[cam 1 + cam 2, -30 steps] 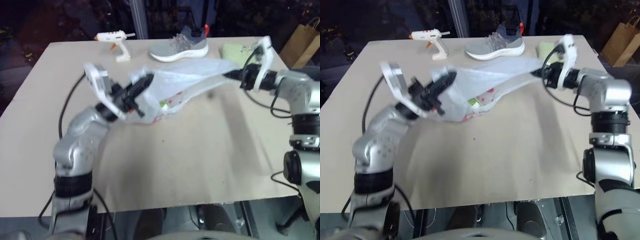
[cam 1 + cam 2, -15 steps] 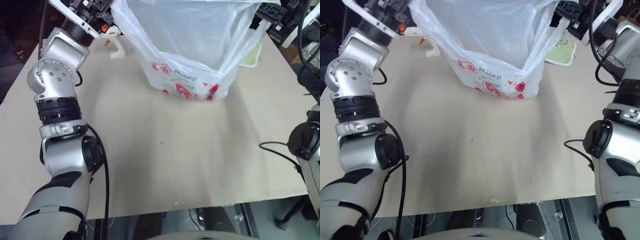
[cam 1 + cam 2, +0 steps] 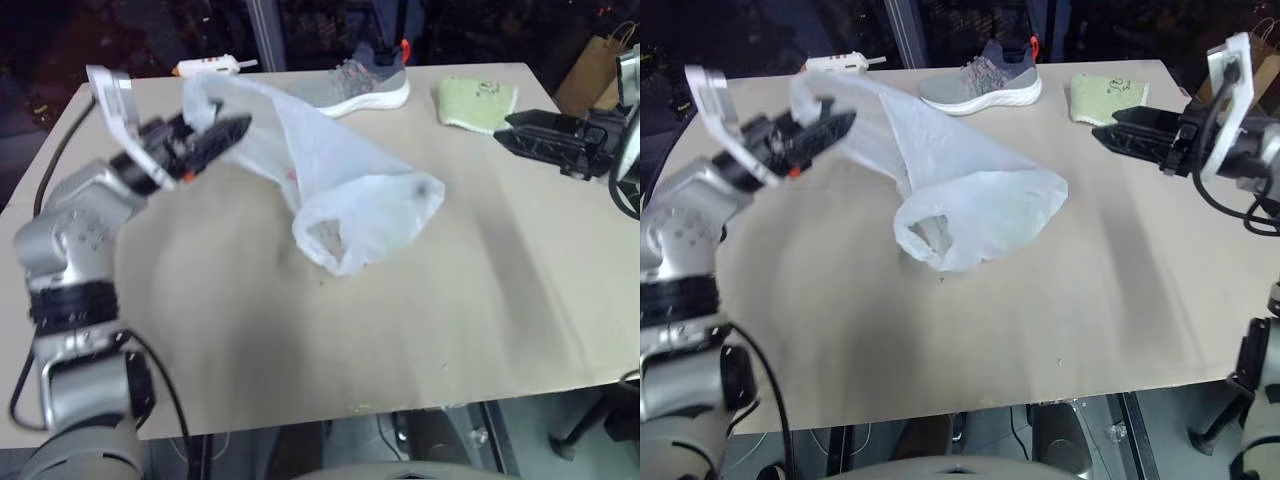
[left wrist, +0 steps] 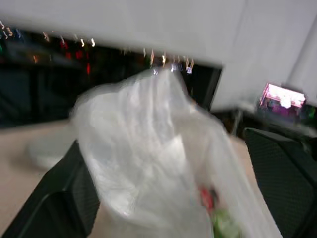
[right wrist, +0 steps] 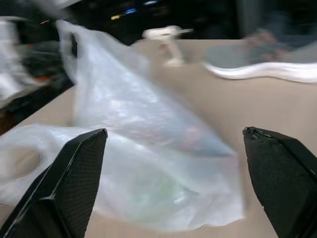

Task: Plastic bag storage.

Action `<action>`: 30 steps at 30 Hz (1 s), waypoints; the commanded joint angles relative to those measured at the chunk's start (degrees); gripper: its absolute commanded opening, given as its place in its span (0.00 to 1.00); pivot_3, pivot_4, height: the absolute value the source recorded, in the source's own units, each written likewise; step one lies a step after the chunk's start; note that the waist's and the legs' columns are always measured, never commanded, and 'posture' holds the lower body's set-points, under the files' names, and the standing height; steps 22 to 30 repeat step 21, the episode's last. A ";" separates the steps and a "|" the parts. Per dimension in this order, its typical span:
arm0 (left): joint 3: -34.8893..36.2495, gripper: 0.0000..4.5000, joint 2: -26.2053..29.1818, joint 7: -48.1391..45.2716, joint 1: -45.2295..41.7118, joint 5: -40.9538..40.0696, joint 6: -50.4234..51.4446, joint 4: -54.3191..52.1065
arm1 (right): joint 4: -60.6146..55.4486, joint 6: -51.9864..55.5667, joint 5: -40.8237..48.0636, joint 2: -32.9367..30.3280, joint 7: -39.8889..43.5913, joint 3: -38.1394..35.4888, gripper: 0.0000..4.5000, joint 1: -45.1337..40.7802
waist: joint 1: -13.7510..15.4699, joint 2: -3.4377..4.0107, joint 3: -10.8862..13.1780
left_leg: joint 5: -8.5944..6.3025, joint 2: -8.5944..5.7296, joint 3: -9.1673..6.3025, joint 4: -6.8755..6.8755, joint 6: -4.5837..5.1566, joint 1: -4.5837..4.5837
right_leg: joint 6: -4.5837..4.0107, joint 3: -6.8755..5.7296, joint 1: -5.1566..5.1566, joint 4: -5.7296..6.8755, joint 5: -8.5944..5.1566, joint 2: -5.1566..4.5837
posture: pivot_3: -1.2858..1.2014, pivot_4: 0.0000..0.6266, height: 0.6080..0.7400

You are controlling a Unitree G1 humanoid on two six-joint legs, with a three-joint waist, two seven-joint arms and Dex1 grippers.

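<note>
Plastic bag [image 3: 970,205] lies slack mid-table [image 3: 1090,300], one end draped over the spread left gripper [image 3: 825,125]; right gripper [image 3: 1130,130] spread, clear — regrip near the handles before folding.

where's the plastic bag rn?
In the head views, the plastic bag lies mid-table, in front of the shoe; one end drapes over the open left gripper.
</note>
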 commanded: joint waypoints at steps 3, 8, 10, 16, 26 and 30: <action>8.21 0.98 6.41 -5.00 15.38 -3.61 4.89 -10.32 | 0.13 -3.81 -0.99 -0.57 -1.01 -2.83 1.00 6.05 | 0.32 -0.05 -0.02 | -0.03 0.00 0.00 0.05 0.05 0.04 | 0.01 -0.02 0.05 0.05 0.01 -0.01 | 0.52 0.24 1.00; 13.77 0.98 6.34 -4.17 36.13 1.36 2.55 -18.22 | -2.61 -12.76 -6.06 4.05 -6.57 -3.32 1.00 18.17 | 0.51 -0.05 -0.07 | -0.04 0.03 0.02 0.03 0.06 0.17 | -0.01 0.00 0.16 0.02 0.00 -0.02 | 0.52 0.24 1.00; 14.92 0.98 3.84 -2.96 43.29 3.56 0.09 -22.04 | -5.67 -17.22 -6.85 6.70 -7.44 -4.32 1.00 24.12 | 0.75 -0.04 -0.07 | -0.04 0.02 -0.01 0.04 0.06 0.15 | -0.01 -0.03 0.18 0.03 0.00 -0.03 | 0.52 0.24 1.00; 11.31 0.98 -8.60 6.85 54.51 11.73 -8.61 -29.48 | -9.55 -32.64 -14.60 10.22 -6.32 -1.02 1.00 39.31 | 1.22 -0.04 -0.20 | -0.05 -0.02 -0.04 0.07 0.08 0.38 | 0.01 -0.07 0.48 -0.02 0.01 -0.12 | 0.52 0.24 1.00; 6.27 0.98 -13.74 11.52 55.00 18.93 -16.82 -31.27 | -6.60 -41.27 -14.83 12.83 -3.00 -1.70 1.00 42.53 | 1.18 -0.06 -0.19 | -0.06 0.02 0.03 0.03 0.08 1.38 | 0.02 0.00 1.42 -0.10 -0.03 -0.03 | 0.52 0.24 1.00; 6.27 0.98 -13.74 11.52 55.00 18.93 -16.82 -31.27 | -6.60 -41.27 -14.83 12.83 -3.00 -1.70 1.00 42.53 | 1.18 -0.06 -0.19 | -0.06 0.02 0.03 0.03 0.08 1.38 | 0.02 0.00 1.42 -0.10 -0.03 -0.03 | 0.52 0.24 1.00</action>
